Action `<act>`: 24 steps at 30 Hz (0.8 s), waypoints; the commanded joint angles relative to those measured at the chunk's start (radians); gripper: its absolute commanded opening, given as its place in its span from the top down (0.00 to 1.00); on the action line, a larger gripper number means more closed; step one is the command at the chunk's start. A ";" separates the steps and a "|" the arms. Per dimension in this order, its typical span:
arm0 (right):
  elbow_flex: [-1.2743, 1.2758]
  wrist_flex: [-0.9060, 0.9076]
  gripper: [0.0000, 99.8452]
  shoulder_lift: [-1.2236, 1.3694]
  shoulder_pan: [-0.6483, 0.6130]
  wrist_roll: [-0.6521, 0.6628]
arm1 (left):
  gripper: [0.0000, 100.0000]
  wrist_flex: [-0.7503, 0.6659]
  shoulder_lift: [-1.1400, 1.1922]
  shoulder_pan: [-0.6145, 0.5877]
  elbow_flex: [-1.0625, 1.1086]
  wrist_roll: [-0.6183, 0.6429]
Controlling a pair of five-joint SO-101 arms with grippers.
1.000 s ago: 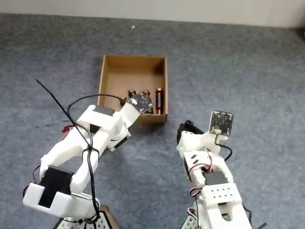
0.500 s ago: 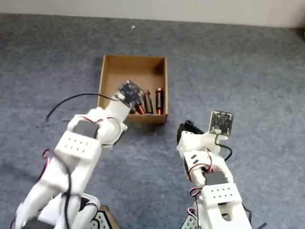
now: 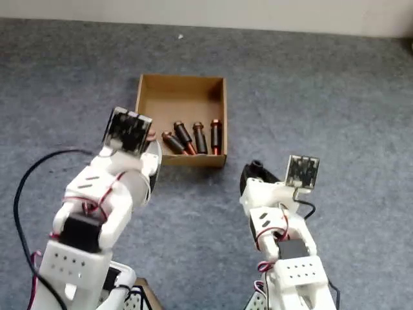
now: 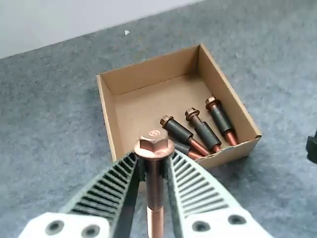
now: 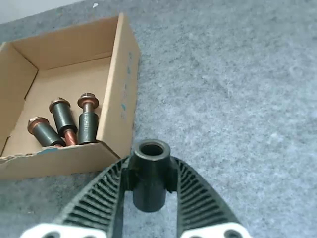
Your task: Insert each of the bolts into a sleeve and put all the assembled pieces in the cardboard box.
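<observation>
My left gripper (image 4: 154,159) is shut on a copper bolt (image 4: 154,171), which stands head up between the ribbed fingers. In the high view this gripper (image 3: 147,143) sits just off the front left corner of the cardboard box (image 3: 181,102). Several bolts fitted into black sleeves (image 3: 191,137) lie side by side along the box's near wall (image 4: 233,148). My right gripper (image 5: 150,169) is shut on an empty black sleeve (image 5: 150,174), held bore up. It stays over the carpet right of the box's front right corner (image 3: 255,173).
Grey carpet (image 3: 335,97) covers the table all round. The back half of the box floor (image 4: 148,101) is bare. A pale strip of wall runs along the far edge (image 3: 206,10).
My left arm has drawn back from over the box toward its front left corner, with the bolt in its gripper. The right arm has hardly shifted.
</observation>
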 commanded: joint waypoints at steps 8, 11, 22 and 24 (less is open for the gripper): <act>0.104 0.262 1.00 -0.567 -0.087 0.032 | 0.99 -0.207 -0.526 0.033 0.369 0.054; 0.104 0.300 1.00 -0.570 -0.147 0.095 | 0.99 -0.236 -0.653 0.031 0.438 0.055; 0.104 0.352 1.00 -0.555 -0.401 0.249 | 0.99 -0.238 -0.621 0.028 0.384 0.146; 0.104 0.358 1.00 -0.555 -0.435 0.249 | 0.99 -0.236 -0.621 0.028 0.377 0.176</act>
